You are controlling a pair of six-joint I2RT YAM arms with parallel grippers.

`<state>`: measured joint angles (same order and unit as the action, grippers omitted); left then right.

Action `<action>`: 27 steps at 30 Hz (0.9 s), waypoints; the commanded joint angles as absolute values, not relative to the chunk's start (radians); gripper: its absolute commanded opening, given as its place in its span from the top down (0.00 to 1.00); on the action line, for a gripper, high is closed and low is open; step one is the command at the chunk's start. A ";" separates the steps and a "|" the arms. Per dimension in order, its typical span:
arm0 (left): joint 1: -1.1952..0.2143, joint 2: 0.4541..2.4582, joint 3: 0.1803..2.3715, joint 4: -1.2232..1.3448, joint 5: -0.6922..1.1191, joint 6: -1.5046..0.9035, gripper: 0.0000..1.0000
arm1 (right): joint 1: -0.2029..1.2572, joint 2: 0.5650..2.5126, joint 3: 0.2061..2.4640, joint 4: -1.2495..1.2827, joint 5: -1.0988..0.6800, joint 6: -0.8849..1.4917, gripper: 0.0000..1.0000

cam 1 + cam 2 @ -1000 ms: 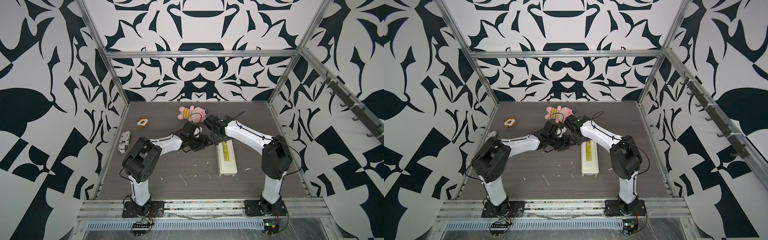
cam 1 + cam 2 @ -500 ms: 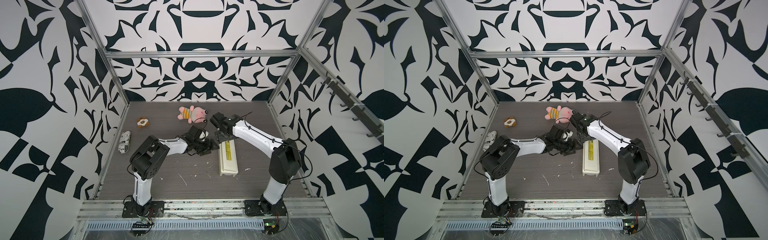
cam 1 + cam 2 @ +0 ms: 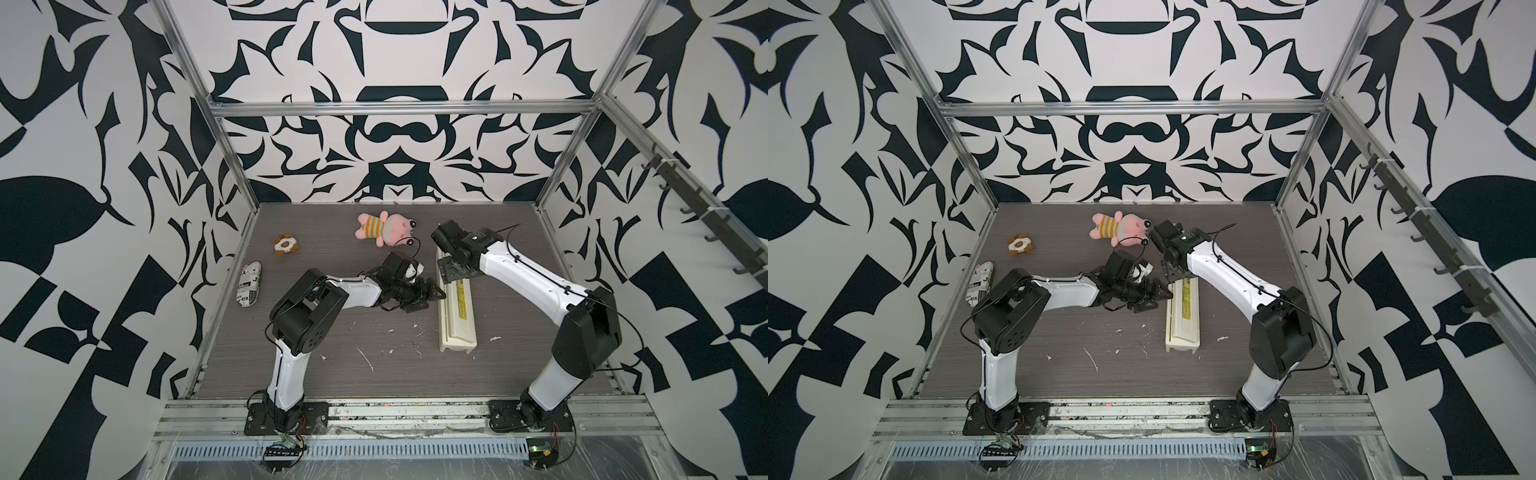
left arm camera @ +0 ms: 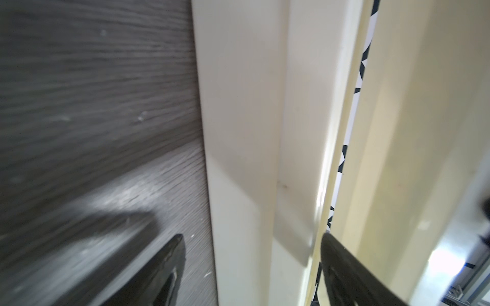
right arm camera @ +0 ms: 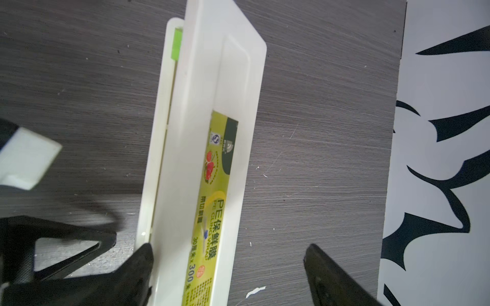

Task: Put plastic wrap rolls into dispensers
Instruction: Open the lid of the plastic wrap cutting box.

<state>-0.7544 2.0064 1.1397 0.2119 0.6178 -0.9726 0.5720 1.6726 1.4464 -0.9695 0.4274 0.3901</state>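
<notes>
The dispenser is a long cream-white box with a yellow label on its lid, lying lengthwise right of the table's middle; it also shows in the other top view. A thin slit shows between lid and body. My left gripper is open at the box's left side, and its jaws straddle the long wall. My right gripper hangs open over the far end. One of its fingers is at the box's edge, the other is well clear. The plastic wrap roll is hidden or out of view.
A pink striped plush lies at the back, a small brown toy back left, and a newsprint-patterned bundle by the left wall. White scraps dot the grey table. Patterned walls close three sides.
My left gripper has slid right up to the dispenser's side and its jaws have spread wider. The right gripper has shifted right over the dispenser's far end. The dispenser has stayed put.
</notes>
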 commanded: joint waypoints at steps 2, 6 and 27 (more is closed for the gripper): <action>-0.761 2.038 1.183 0.158 0.618 -0.952 0.19 | 0.533 1.613 1.382 -1.037 0.469 0.385 0.13; -0.761 2.042 1.212 0.080 0.585 -0.923 0.21 | 0.495 1.529 1.316 -1.045 0.468 0.399 0.13; -0.756 1.998 1.259 -0.030 0.558 -0.888 0.22 | 0.316 1.181 1.133 -1.101 0.387 0.436 0.12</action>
<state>-0.7593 2.0350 1.2453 -0.0010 0.5625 -0.9077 0.3187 1.2255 1.1141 -1.0718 0.3939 0.4164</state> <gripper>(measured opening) 0.781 0.876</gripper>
